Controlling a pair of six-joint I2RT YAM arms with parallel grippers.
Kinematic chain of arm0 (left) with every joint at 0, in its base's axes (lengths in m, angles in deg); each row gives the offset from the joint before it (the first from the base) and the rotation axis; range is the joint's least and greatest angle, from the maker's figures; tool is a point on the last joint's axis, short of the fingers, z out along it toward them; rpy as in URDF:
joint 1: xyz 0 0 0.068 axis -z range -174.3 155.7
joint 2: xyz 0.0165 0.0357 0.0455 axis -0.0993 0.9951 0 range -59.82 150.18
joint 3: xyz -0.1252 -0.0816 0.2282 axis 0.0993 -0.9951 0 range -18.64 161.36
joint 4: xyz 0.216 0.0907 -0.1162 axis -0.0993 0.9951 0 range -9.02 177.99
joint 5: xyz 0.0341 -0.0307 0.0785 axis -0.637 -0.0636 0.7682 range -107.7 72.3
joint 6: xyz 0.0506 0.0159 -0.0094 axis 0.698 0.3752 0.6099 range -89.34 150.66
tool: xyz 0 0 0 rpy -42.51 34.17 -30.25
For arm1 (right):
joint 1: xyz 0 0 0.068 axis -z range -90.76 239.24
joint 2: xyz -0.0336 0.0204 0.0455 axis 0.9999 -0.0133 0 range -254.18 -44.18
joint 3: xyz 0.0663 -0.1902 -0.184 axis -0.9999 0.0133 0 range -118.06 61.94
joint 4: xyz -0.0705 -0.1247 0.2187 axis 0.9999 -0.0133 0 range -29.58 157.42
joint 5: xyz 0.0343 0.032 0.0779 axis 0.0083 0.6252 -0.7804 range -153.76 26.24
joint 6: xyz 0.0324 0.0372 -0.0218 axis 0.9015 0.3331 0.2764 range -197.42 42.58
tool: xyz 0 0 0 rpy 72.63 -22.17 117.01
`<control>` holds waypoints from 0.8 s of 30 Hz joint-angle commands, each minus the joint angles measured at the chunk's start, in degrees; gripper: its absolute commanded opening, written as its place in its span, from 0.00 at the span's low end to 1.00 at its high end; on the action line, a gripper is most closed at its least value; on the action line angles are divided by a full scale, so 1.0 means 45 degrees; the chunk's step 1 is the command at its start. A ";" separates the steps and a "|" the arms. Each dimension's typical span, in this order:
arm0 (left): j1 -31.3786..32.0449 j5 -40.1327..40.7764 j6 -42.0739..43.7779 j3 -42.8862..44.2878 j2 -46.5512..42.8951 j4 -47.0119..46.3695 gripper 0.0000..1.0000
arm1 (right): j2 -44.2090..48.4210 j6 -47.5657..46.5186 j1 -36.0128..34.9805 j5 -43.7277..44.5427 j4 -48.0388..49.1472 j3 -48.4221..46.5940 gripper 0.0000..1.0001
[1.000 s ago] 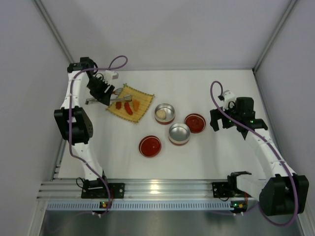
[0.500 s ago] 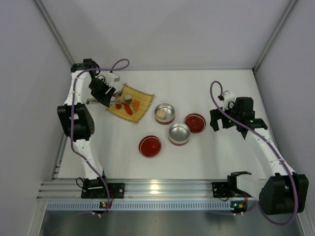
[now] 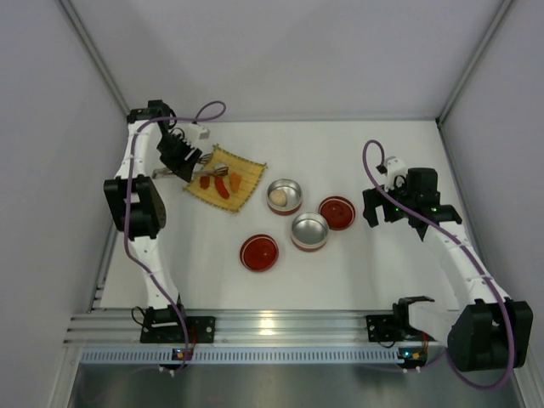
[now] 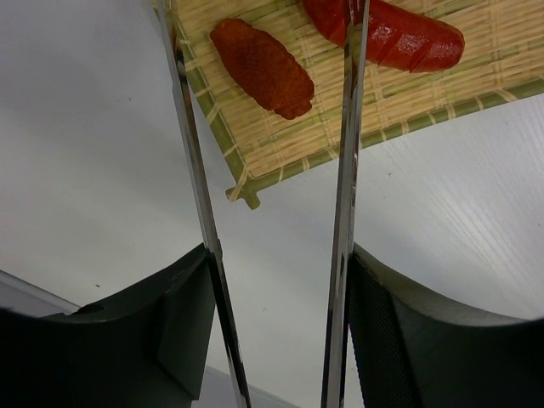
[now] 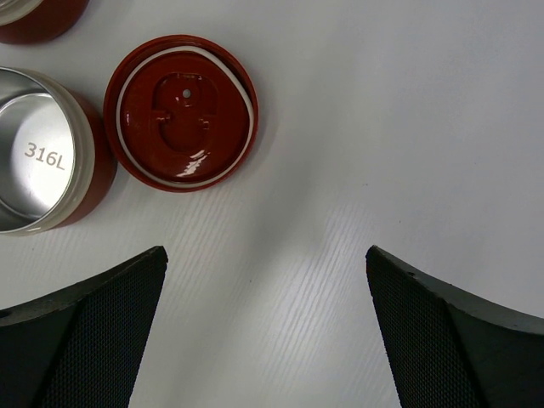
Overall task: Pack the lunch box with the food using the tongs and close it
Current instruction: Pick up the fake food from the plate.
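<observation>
Steel bowl holds one white round piece.

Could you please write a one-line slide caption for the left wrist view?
Left gripper holding the tongs over the woven mat, an orange piece framed between their arms.

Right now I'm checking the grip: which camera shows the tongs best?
Left wrist: both silver arms of the tongs run through the left gripper toward the mat. The top view shows them only tiny, beside that gripper; the right wrist view misses them.
</observation>
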 commanded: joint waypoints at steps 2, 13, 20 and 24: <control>0.0055 0.0055 0.0000 0.0473 0.0140 -0.0295 0.62 | 0.0017 -0.0219 -0.0012 0.0209 -0.0114 -0.0223 0.99; 0.0192 0.0037 -0.0059 0.0551 0.0492 -0.0178 0.56 | -0.0002 -0.0239 -0.0012 0.0190 -0.0133 -0.0223 0.99; 0.0192 -0.0023 -0.0156 0.0551 0.0434 -0.0119 0.45 | 0.0017 -0.0238 -0.0012 0.0190 -0.0133 -0.0204 0.99; 0.0211 -0.0101 -0.0273 0.0551 0.0278 -0.0080 0.39 | 0.0037 -0.0238 -0.0031 0.0132 -0.0114 -0.0203 0.99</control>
